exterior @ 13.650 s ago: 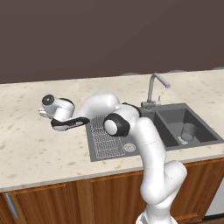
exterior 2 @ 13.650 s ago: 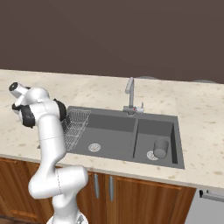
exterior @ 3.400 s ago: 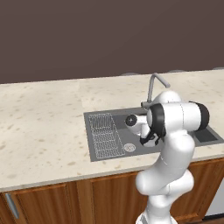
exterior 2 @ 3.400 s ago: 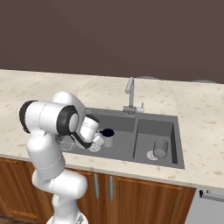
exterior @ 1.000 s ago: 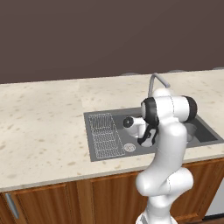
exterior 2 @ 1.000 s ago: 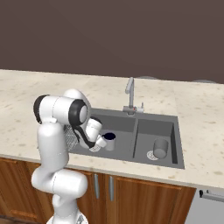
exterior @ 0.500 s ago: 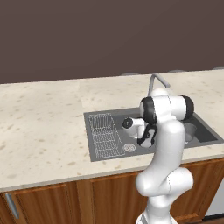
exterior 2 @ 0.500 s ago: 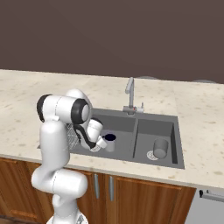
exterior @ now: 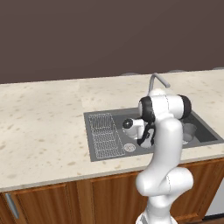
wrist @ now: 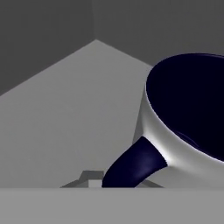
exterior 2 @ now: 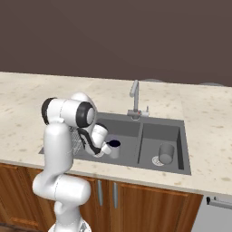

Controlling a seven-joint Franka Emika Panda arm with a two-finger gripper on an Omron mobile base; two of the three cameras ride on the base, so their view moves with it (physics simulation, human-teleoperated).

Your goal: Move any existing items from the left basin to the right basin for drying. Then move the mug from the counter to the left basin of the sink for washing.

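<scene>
The small light grey handled mug with a dark navy inside sits upright low in the wider dark grey left basin, beside its wire grid rack. The two-finger gripper is clamped on the mug. The plain grey handleless cup lies on its side in the narrower right basin.
</scene>
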